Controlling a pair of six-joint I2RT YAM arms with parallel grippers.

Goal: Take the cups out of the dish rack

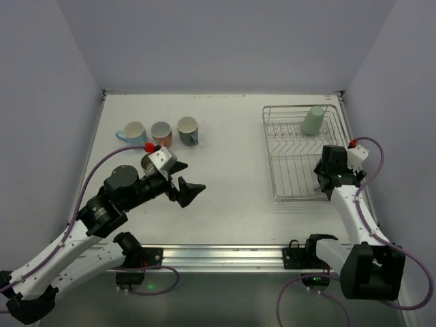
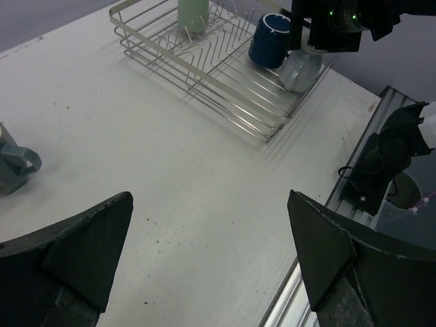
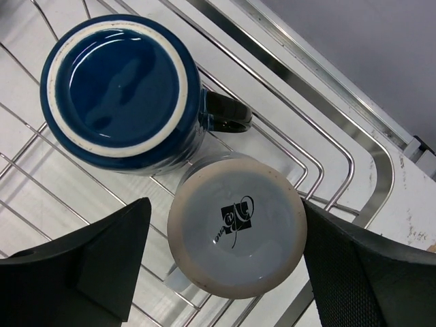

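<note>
Jaws gape on left arm (image 1: 102,211) and right arm (image 1: 338,170), which hides pale cup (image 3: 235,235) and blue cup (image 3: 119,82) overhead.

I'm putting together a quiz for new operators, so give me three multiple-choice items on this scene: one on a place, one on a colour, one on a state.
1. Where is the pale green ceramic cup?
A) on the table by the left arm
B) in the silver wire dish rack
C) between the right fingers

2. What colour is the mug next to the pale logo-stamped mug?
A) salmon pink
B) brown
C) dark blue

3. What state are the fingers of the right gripper in?
A) open
B) shut on the green cup
C) out of view

Answers: B, it stands at the rack's far end. C, the dark blue mug sits base-up right beside it. A, the fingers stand wide apart on either side of the pale mug.
</note>
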